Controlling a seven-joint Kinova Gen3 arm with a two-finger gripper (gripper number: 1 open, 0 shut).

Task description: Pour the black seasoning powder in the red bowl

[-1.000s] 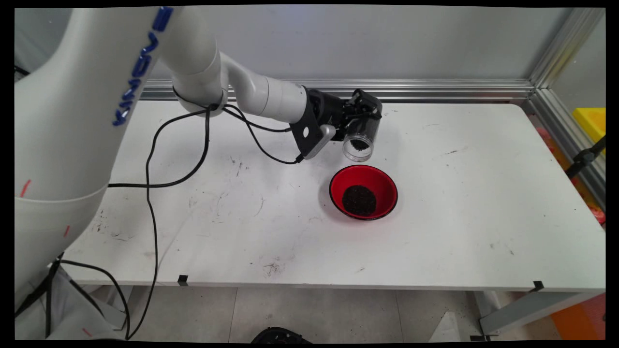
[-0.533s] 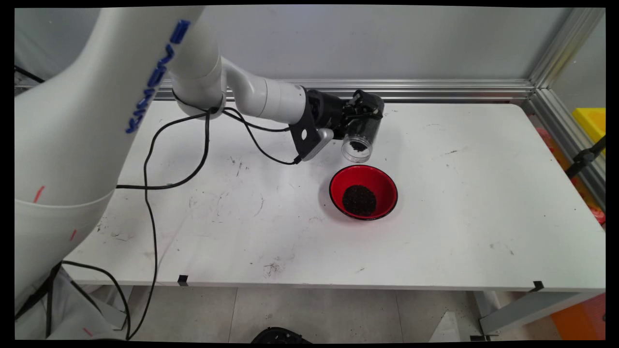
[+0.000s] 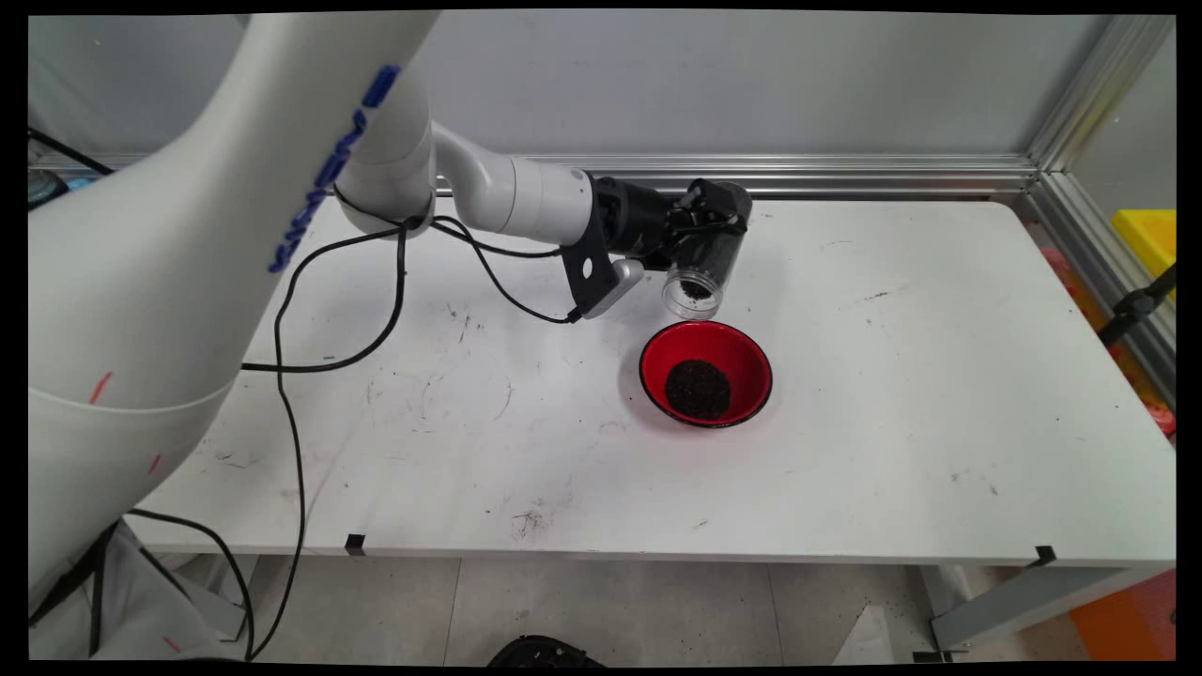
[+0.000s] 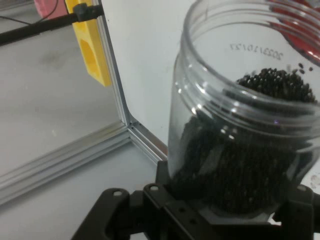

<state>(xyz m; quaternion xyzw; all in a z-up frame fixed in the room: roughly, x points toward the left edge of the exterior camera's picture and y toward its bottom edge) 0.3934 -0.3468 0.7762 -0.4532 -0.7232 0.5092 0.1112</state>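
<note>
Now the pincer (image 3: 706, 225) is clamped round a clear plastic jar (image 3: 702, 272), carried in the air over the far middle of the desk (image 3: 939, 394). The jar is tilted, mouth down and toward the near side, with dark granules (image 3: 695, 289) heaped at the mouth. The hand view shows the same: the jar (image 4: 240, 120) is wedged in the pincer (image 4: 225, 210), with the granules (image 4: 270, 85) sitting against the lower wall up to the threaded neck.

Change over the last second is small. The jar has shifted a touch nearer and right, the wrist has rolled a bit, and the mouth is slightly nearer the bowl than before. The tilt looks much the same or slightly eased. No stream of granules shows between jar and bowl.

Right of and nearer than the jar mouth sits a red bowl (image 3: 742, 352) with a black rim, a pile of dark grains (image 3: 697, 389) in its bottom. The pile looks the same size as before. The jar mouth hangs just beyond the bowl's far-left rim, apart from it, not touching.

My read: the jar is not emptying right now, and most of its contents remain inside.
</note>
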